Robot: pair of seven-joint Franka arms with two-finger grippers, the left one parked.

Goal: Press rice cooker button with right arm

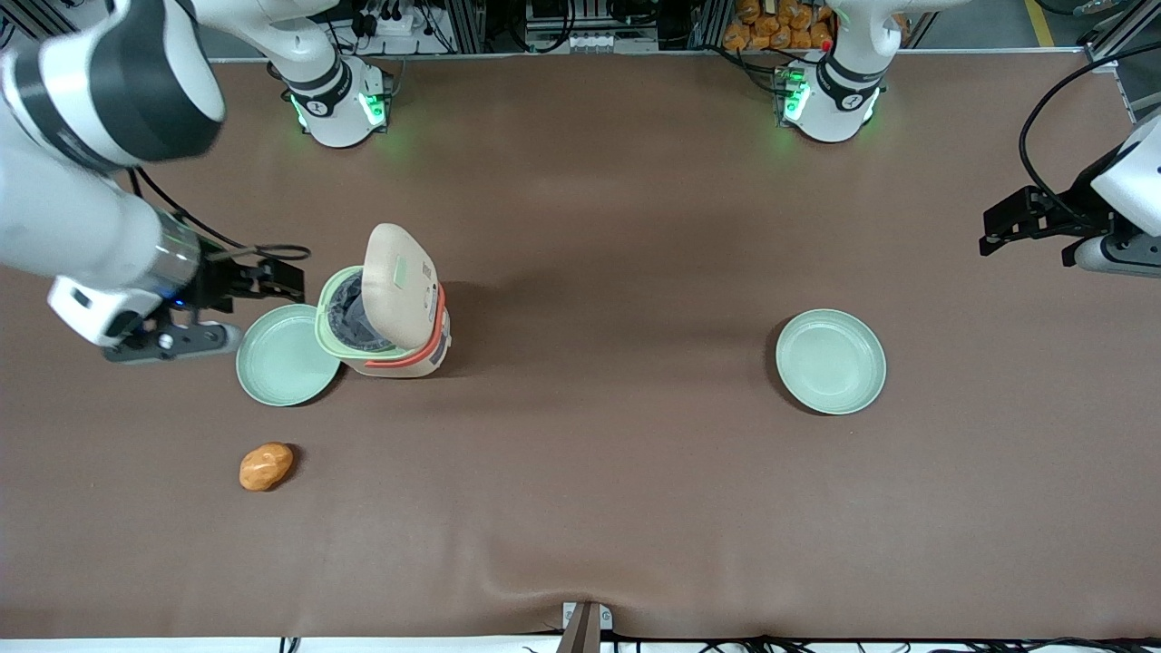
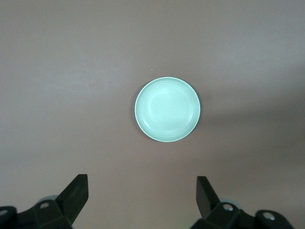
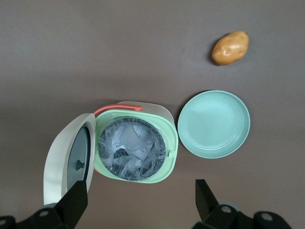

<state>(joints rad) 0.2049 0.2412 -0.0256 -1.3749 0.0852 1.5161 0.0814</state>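
The rice cooker (image 1: 404, 349) stands on the brown table with its cream lid (image 1: 399, 286) swung up and open. The pale green button (image 1: 400, 271) shows on the lid's outer face. In the right wrist view the cooker (image 3: 159, 164) shows its pale green rim and a pot lined with crumpled plastic; the lid (image 3: 59, 157) shows its inner side and the button is hidden. My right gripper (image 1: 288, 281) is open and empty, raised beside the cooker toward the working arm's end, apart from it. Its fingers (image 3: 76, 202) are spread wide around bare table (image 3: 140, 191).
A green plate (image 1: 281, 358) lies against the cooker toward the working arm's end and shows in the right wrist view (image 3: 213, 124). A potato (image 1: 266, 466) lies nearer the front camera (image 3: 230, 47). A second green plate (image 1: 830, 361) lies toward the parked arm's end (image 2: 167, 109).
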